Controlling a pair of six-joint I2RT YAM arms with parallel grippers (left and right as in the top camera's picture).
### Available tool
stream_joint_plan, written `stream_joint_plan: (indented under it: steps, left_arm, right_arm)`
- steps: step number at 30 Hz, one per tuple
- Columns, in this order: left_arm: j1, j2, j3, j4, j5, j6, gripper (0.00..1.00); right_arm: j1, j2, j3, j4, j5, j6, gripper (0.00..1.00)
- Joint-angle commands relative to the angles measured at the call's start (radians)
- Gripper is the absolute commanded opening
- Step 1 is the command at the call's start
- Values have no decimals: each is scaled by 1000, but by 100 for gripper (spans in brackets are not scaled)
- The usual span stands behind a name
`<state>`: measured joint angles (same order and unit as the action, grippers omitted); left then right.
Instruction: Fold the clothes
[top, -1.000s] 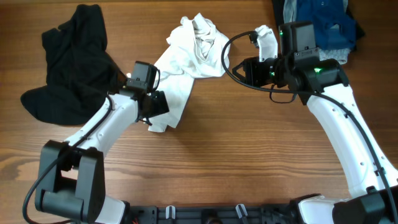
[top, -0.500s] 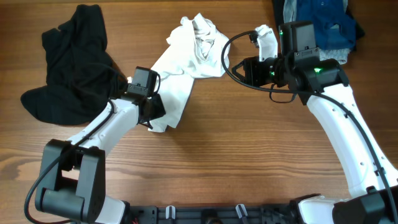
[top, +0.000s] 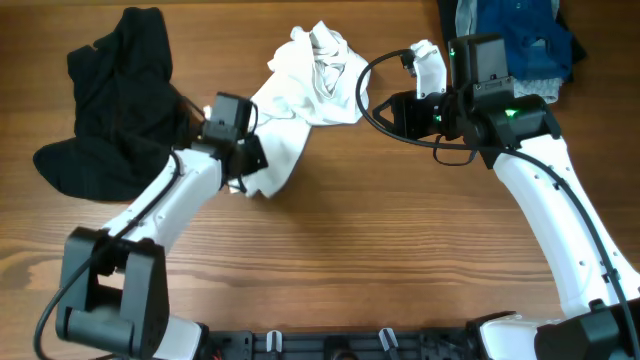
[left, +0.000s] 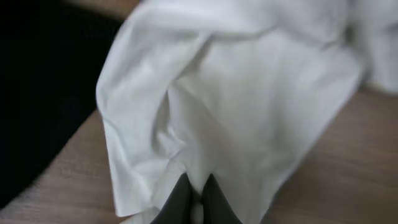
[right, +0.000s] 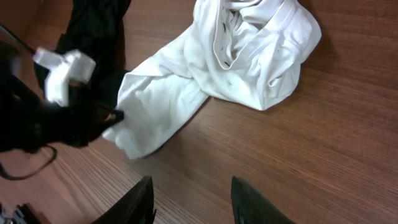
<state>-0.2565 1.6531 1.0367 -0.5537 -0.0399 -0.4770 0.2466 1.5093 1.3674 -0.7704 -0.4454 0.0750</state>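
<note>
A crumpled white garment (top: 305, 95) lies at the table's far middle, one long end trailing toward the front left. My left gripper (top: 248, 172) is shut on that trailing end. In the left wrist view its black fingertips (left: 180, 200) pinch a fold of the white cloth (left: 249, 93). My right gripper (top: 395, 112) hovers to the right of the garment, open and holding nothing. In the right wrist view the right gripper (right: 194, 202) is above bare wood, and the white garment (right: 242, 56) lies beyond it.
A black garment (top: 110, 110) is heaped at the far left, close beside the left gripper. A pile of blue and grey clothes (top: 515, 35) sits in the far right corner. The wooden table (top: 380, 250) shows bare wood along the front.
The left gripper has shut on the white garment's trailing end. It has drawn that end a little toward the far side. The right arm has stayed put.
</note>
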Motion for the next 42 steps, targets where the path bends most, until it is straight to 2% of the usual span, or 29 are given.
stream_joint_plan:
  steps: [1, 6, 10, 16, 19, 23, 25, 27, 34, 40, 42]
  left_arm:
    - [-5, -119, 165, 1, 22, 2, 4]
    - [-37, -191, 255, 41, 24, 2, 4]
    - [-60, -216, 262, 100, 24, 1, 4]
    - [-69, -217, 262, 108, 37, -3, 4]
    - [-69, -217, 262, 110, 44, -3, 4]
    - [-69, -217, 262, 113, 47, -3, 4]
    - [-69, -217, 262, 115, 50, -3, 4]
    - [-69, -217, 262, 117, 50, -3, 4]
    - [-69, -217, 262, 116, 50, -3, 4]
    - [-69, -217, 262, 116, 50, -3, 4]
    - [-69, -217, 262, 116, 50, -3, 4]
  right_arm:
    - [20, 21, -2, -2, -27, 34, 40]
    - [75, 45, -29, 36, -48, 67, 40]
    - [117, 47, -46, 109, -54, 114, 40]
    - [156, 50, -47, 240, -54, 197, 44]
    - [164, 61, -47, 279, -54, 255, 52]
    - [168, 91, -48, 307, -86, 323, 74]
    - [169, 116, -48, 339, -134, 351, 81]
    - [169, 149, -48, 379, -169, 401, 83]
    - [168, 243, -48, 575, -278, 631, 83]
    - [169, 254, -48, 747, -300, 752, 82]
    - [169, 254, -48, 768, -300, 783, 74]
